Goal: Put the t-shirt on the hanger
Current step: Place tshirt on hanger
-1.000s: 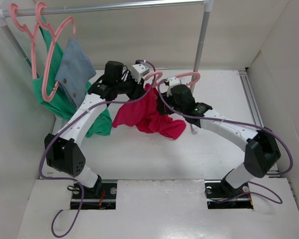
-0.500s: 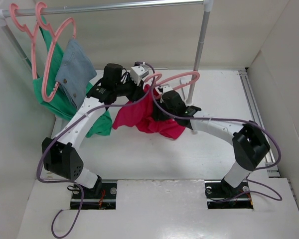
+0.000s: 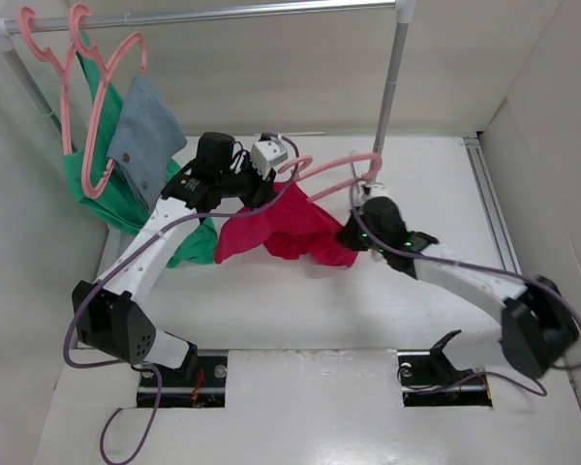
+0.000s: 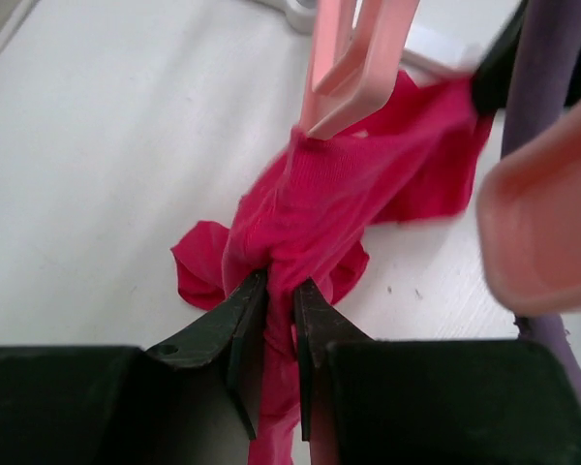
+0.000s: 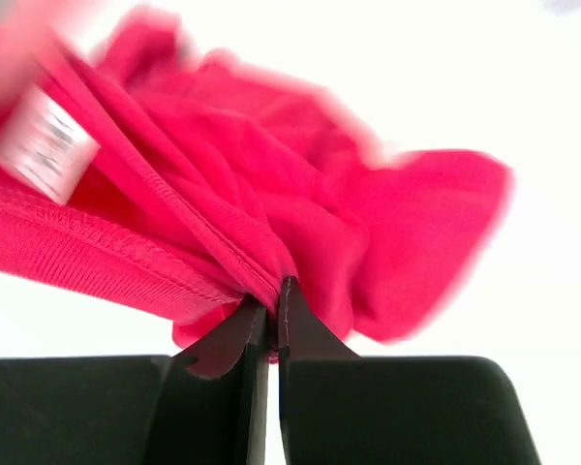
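Inside the t-shirt (image 5: pixel 300 184), pinched by left pincer (image 4: pixel 279 294) and right pincer (image 5: pixel 274 298), a white label (image 5: pixel 46 145) is unreadable.

Tool (image 4: pixel 279 315) pinching t-shirt (image 4: pixel 349 194) under hanger (image 4: pixel 353 68)

White shells and chunky black joints on the left arm (image 3: pixel 145 257) and right arm (image 3: pixel 465 276); purple cables (image 3: pixel 101 436) loop alongside, a green light (image 3: pixel 365 233) glows, and black wedge fingers tip the left pincer (image 4: pixel 281 283) and right pincer (image 5: pixel 274 295).

Left wrist view cuts the hanger (image 4: pixel 373 58) off at its top edge; right wrist view blurs the t-shirt (image 5: pixel 368 223) (white label (image 5: pixel 44 145) unreadable).
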Motion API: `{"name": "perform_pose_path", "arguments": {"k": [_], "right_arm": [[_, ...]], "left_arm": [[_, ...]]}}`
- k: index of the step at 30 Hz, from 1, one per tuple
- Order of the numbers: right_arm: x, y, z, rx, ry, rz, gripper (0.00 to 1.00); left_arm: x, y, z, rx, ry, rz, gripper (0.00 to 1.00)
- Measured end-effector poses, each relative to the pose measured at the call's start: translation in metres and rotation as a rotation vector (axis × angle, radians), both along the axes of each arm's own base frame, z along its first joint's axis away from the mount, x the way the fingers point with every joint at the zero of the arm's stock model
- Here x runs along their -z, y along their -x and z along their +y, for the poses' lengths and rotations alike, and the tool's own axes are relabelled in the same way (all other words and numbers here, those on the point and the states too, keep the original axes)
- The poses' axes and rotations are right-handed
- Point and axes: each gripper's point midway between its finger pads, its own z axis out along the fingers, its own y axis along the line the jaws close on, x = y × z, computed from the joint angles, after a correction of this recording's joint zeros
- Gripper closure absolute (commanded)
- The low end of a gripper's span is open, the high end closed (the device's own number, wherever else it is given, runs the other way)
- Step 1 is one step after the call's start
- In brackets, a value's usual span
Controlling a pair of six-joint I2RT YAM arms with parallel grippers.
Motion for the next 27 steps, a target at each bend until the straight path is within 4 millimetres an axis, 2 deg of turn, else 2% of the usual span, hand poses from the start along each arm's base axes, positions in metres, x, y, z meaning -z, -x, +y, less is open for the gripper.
{"name": "perform_pose_path", "arguments": {"k": [5, 7, 10, 14, 16, 21, 25, 27], "right_arm": [[-0.053, 0.002, -0.097, 0.227, -0.069, -0.154, 1.0], [-0.059, 0.008, -0.131, 0.296, -0.051, -0.178, 1.0], [-0.058, 0.019, -0.158, 0.326, -0.005, -0.173, 1.0], [-0.051, 0.028, -0.167, 0.28, 0.051, -0.129, 1.0], [-0.056, 0.029, -0.17, 0.254, 0.067, -0.131, 1.0], [-0.098, 0.022, -0.17, 0.139, 0.124, -0.225, 1.0], [-0.131, 0.017, -0.156, -0.026, 0.158, -0.314, 1.0], [-0.141, 0.016, -0.14, -0.128, 0.174, -0.346, 1.0]], "left_arm": [[0.011, 0.028, 0.005, 0.191, -0.101, -0.048, 1.0], [0.011, 0.038, 0.005, 0.26, -0.118, -0.074, 1.0], [0.009, 0.05, 0.003, 0.35, -0.131, -0.113, 1.0], [0.017, 0.061, 0.005, 0.444, -0.175, -0.136, 1.0], [0.02, 0.064, 0.007, 0.477, -0.197, -0.151, 1.0], [0.036, 0.058, 0.009, 0.459, -0.272, -0.173, 1.0], [0.055, 0.053, 0.009, 0.413, -0.359, -0.176, 1.0], [0.059, 0.054, 0.006, 0.404, -0.388, -0.183, 1.0]]}}
